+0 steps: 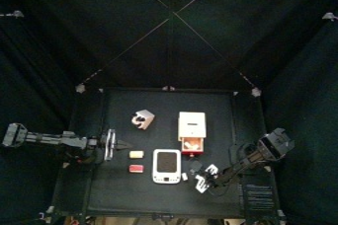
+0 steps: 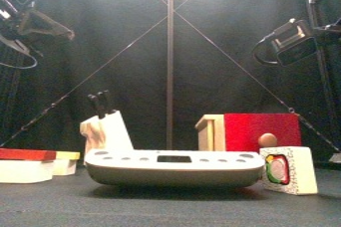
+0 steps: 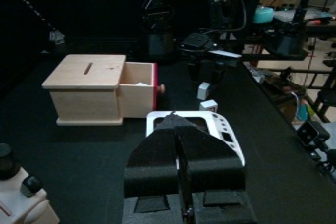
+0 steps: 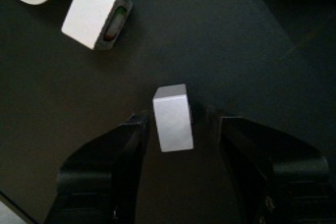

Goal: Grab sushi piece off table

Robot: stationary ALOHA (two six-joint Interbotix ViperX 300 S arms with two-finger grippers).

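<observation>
The sushi piece, a small white block, lies on the black table near its front right. My right gripper is lowered over it, open. One jaw stands on each side of the piece, and a gap shows beside it. From the left wrist view the sushi piece is a tiny white lump under the right gripper. From above, the right gripper sits beside the white device. My left gripper rests at the table's left side, its jaws together with nothing in them.
A white rectangular device lies in the front middle. A wooden box with a red side stands behind it, and a white stand is at the back left. Small red and yellow pieces lie left of the device. A white card block stands near the right gripper.
</observation>
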